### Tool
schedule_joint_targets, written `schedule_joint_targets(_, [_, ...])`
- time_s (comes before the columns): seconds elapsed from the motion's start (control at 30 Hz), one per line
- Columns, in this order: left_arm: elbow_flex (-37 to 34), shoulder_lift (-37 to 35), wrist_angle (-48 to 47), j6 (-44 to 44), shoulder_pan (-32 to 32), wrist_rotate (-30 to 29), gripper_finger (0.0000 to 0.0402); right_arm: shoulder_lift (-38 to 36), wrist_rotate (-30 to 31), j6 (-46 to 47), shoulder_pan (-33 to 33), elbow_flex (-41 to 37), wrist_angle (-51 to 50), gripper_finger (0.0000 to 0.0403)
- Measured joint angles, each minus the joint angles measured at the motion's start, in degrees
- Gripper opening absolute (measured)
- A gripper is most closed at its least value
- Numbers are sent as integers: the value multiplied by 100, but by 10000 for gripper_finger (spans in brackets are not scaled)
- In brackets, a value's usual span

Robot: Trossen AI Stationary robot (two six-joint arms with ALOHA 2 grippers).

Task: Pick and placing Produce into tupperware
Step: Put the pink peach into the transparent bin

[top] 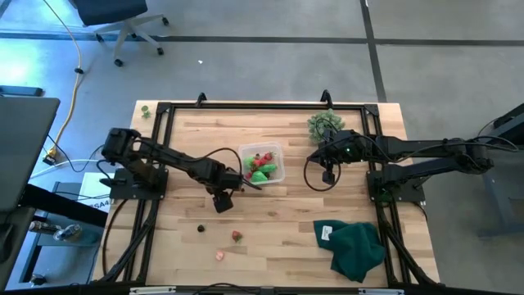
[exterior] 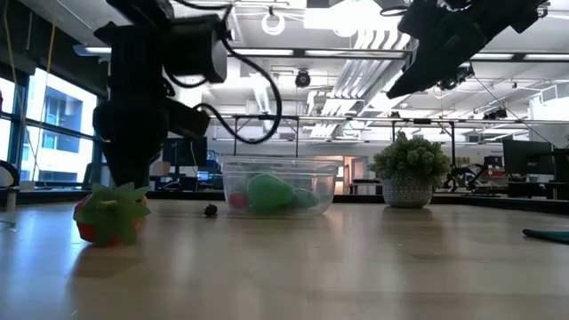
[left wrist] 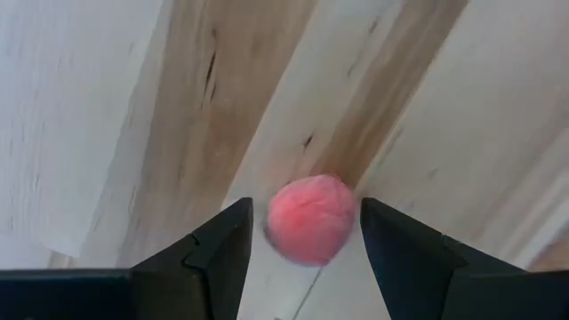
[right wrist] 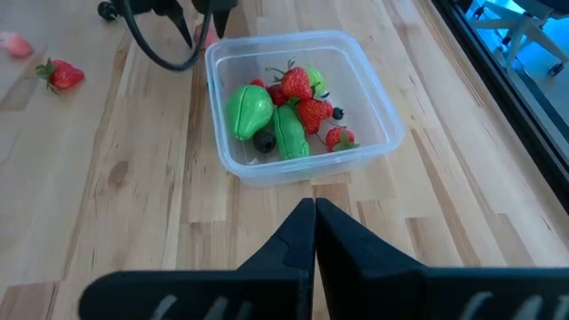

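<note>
A wooden worktop (top: 278, 221) seen from above, with two dark robot arms reaching toward its middle. The left gripper (left wrist: 304, 233) hangs just left of and nearer than the tupperware (top: 276, 151), and its wrist view shows a small round pink piece (left wrist: 311, 219) sitting between the two fingers (left wrist: 213, 253), which stand partly open and close on either side; whether they touch it cannot be told. The piece is a ball with no long axis, so approach angle should matter little; the container lies just to the right and slightly farther, making the left arm the nearer one for the drop. The tupperware, clear and square with rounded corners, sits at the worktop's centre and holds about three strawberries, two larger green pieces, a smaller green ball and two dark berries. Three loose pieces lie on the near side: a dark berry (top: 201, 229), a strawberry (top: 237, 236) and a pink bit (top: 219, 255). The right gripper (right wrist: 313, 233) hovers right of the container, fingers pressed together, empty. A spiky green plant (top: 324, 123) and a dark green cloth (top: 354, 248) lie to the right.
</note>
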Motion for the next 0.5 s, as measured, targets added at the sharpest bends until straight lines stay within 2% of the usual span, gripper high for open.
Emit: schedule_joint_targets(0.5, [-1, 87, 80, 1, 4, 4, 200, 0, 1, 0, -2, 0, 0, 2])
